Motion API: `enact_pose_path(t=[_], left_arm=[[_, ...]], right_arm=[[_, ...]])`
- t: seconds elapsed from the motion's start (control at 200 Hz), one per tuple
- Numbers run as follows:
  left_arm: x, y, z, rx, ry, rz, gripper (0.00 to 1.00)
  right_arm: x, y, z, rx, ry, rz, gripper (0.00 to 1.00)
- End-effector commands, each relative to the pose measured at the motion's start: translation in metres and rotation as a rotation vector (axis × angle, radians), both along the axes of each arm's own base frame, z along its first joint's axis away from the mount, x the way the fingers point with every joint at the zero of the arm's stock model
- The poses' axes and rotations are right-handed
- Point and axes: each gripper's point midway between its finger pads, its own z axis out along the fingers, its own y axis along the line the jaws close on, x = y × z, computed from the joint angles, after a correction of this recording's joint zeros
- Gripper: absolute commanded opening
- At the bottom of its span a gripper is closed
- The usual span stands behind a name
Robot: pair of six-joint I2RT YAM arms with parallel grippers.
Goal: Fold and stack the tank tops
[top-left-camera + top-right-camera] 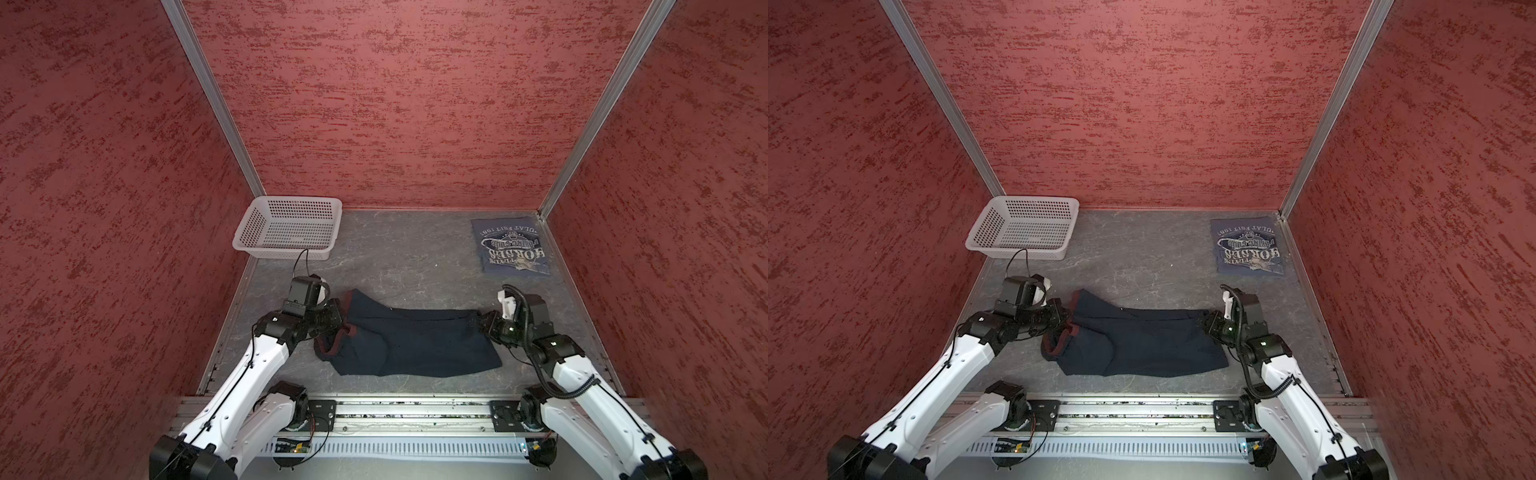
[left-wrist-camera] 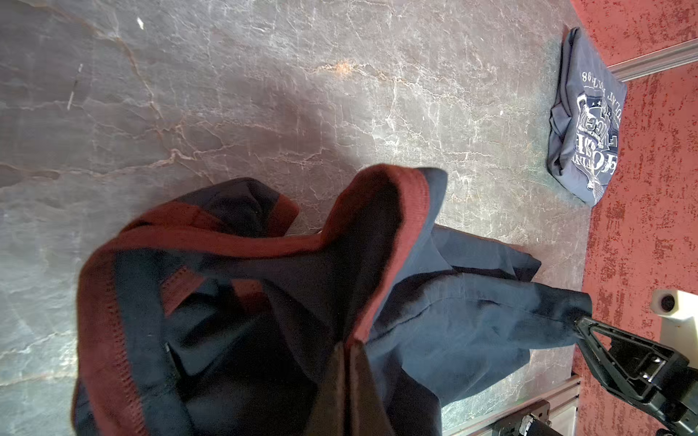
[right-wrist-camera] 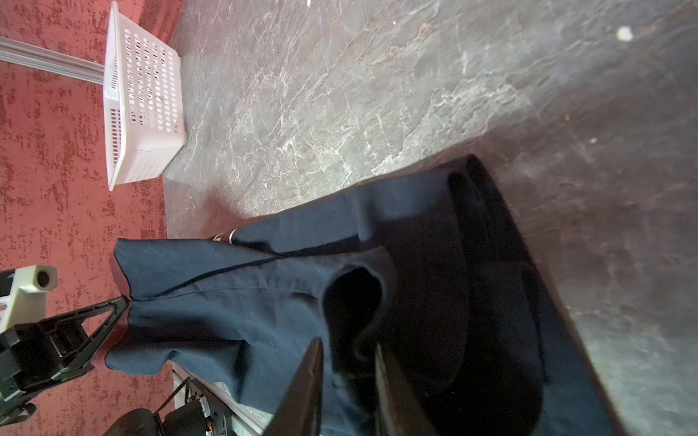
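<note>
Dark navy tank top with maroon trim lies across the near middle of the grey desk, spread sideways between both arms, in both top views. Left tool is clamped tight on the maroon-trimmed strap end; the wrist view shows its jaws pressed together on cloth. Right tool is at the opposite hem end, jaws a little apart with a bunched fold of navy cloth between them, not yet pinched. The far edge of the top runs fairly straight between the two tools. The strap side is rumpled, with loops of trim lying on the desk. Slate-blue tank top with whitish lettering sits folded flat in the far right corner, well apart. White perforated basket sits in the far left corner.
</note>
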Motion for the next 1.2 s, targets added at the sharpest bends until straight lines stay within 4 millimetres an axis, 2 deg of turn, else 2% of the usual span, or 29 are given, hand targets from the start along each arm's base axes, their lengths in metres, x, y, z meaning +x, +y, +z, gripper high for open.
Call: enact_pose_path(t=[0.0, 0.115, 0.255, 0.361, 0.461, 0.576, 0.711, 1.007, 1.197], left_arm=[[0.008, 0.000, 0.012, 0.002, -0.035, 0.005, 0.00], [0.008, 0.001, 0.019, 0.001, -0.049, 0.006, 0.00], [0.010, -0.005, 0.029, -0.017, -0.075, -0.013, 0.00], [0.011, -0.023, 0.033, -0.007, -0.087, -0.076, 0.00], [0.008, -0.048, 0.035, 0.031, -0.109, -0.162, 0.03], [0.004, -0.075, 0.039, 0.036, -0.125, -0.244, 0.04], [0.001, -0.089, 0.042, 0.039, -0.139, -0.285, 0.06], [0.001, -0.086, 0.023, 0.088, -0.090, -0.280, 0.24], [0.003, -0.089, 0.016, 0.104, -0.072, -0.280, 0.32]], right_arm=[[-0.001, -0.003, -0.003, -0.040, 0.013, -0.004, 0.15], [0.003, -0.009, 0.009, -0.080, 0.001, -0.022, 0.04], [0.005, -0.033, 0.049, -0.188, -0.067, -0.109, 0.00], [0.005, -0.047, 0.079, -0.215, -0.133, -0.176, 0.00], [0.005, -0.051, 0.090, -0.220, -0.164, -0.201, 0.00], [0.007, -0.046, 0.091, -0.190, -0.181, -0.190, 0.00], [0.009, -0.045, 0.089, -0.189, -0.179, -0.185, 0.00], [0.009, -0.043, 0.084, -0.187, -0.178, -0.175, 0.00], [0.008, -0.043, 0.082, -0.188, -0.174, -0.171, 0.00]])
